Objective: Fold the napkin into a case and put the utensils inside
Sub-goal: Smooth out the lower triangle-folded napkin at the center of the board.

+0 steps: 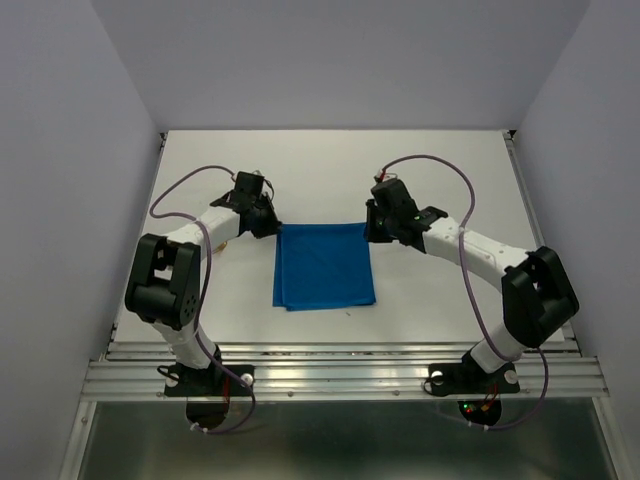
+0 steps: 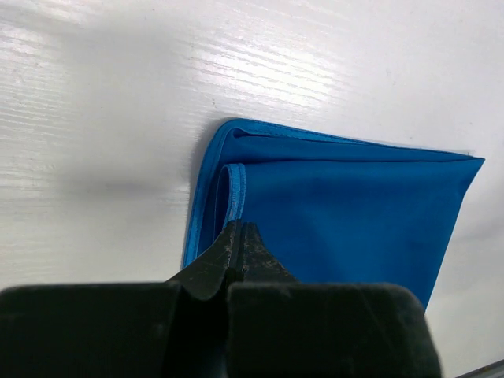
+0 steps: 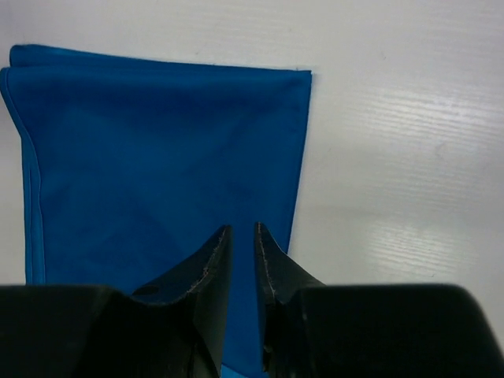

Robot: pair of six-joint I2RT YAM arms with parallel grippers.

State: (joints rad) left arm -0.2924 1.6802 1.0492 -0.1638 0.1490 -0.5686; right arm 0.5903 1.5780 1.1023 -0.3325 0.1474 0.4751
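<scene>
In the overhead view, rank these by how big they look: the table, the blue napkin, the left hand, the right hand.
1. the table
2. the napkin
3. the left hand and right hand: about alike, not ranked apart.

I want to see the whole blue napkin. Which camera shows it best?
The top camera: nearly the whole folded napkin shows. The left wrist view shows its layered edge close up; the right wrist view hides its near edge behind the right hand.
</scene>
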